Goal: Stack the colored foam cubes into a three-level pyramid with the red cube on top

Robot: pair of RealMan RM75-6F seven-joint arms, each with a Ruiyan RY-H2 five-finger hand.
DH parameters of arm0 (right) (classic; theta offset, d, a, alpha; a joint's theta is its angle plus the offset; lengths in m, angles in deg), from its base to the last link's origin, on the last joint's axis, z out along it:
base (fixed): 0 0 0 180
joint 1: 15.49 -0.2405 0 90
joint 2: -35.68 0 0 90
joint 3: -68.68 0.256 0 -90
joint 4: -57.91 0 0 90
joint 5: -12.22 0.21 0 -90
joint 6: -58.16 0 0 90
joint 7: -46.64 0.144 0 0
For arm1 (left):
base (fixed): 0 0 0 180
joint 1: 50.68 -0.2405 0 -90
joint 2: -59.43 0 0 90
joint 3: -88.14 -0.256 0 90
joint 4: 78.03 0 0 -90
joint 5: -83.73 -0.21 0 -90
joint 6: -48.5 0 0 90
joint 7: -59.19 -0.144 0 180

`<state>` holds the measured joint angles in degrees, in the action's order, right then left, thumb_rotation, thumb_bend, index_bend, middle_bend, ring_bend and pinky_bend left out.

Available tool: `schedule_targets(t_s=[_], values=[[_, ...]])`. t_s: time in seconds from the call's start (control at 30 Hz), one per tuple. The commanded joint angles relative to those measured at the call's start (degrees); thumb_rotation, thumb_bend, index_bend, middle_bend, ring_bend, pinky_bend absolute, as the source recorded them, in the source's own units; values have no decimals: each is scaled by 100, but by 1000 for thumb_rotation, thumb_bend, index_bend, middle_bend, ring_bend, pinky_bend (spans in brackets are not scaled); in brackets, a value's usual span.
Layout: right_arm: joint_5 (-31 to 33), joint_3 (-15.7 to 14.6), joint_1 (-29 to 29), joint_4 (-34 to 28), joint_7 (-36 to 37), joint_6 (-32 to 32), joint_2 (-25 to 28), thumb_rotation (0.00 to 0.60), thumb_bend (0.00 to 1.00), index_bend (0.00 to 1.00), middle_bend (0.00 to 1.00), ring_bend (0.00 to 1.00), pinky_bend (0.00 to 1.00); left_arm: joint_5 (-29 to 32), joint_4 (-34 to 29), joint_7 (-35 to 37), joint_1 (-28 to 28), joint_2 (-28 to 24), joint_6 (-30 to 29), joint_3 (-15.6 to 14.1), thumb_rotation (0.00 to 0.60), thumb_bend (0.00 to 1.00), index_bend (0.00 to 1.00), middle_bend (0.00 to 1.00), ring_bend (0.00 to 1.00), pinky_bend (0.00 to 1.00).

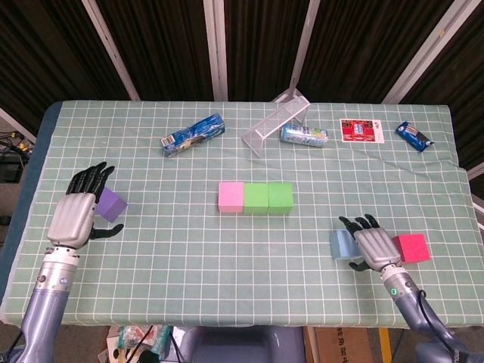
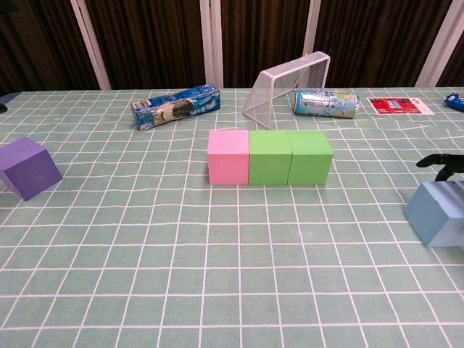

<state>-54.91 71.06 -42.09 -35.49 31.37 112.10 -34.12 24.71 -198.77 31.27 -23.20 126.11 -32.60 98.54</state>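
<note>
Base row: pink cube (image 1: 231, 197) and two green cubes (image 1: 268, 197) are set touching in a line at mid-counter.
Step in hand: second level, judged not yet begun.
Right hand (image 1: 371, 246): fingers are spread over the blue cube (image 1: 342, 244); a grip cannot be confirmed.
Red cube (image 1: 413, 247): just beside the right hand.
Left hand (image 1: 76, 214): open beside the purple cube (image 1: 110, 204).
Next move: a firm grasp and lift are called for.

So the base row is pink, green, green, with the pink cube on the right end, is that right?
Not quite. The base row is pink, green, green, but the pink cube sits on the left end, as the head view shows.
</note>
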Motion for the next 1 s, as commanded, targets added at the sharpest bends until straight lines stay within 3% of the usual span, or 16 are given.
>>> schedule_targets(t_s=[0.03,0.37,0.6,0.7,1.0], values=[[-26,19,-6,48,28,34,-35,600,285,0,364,232,0,9,8,0,-1,3,8,9,600,108,0,4,7,39],[-117,105,-70,67,9,142,-59,600,303,0,417,304,0,-3,6,31,-25,-26,33,46,600,109,0,5,7,39],[123,402,-303,-474,-142,82,212,600,302,0,417,304,0,-13,-24,67,-39,-55,60,63,600,109,0,5,7,39],[386,670,-527,-824,-367,49,387,600,302,0,417,304,0,-12,-28,97,-46,-69,58,84,600,108,0,5,7,40],[2067,1440,-1679,-1632,-1672,-93,712,600,302,0,417,304,0,90,18,204,-36,-98,166,133,600,109,0,5,7,39]])
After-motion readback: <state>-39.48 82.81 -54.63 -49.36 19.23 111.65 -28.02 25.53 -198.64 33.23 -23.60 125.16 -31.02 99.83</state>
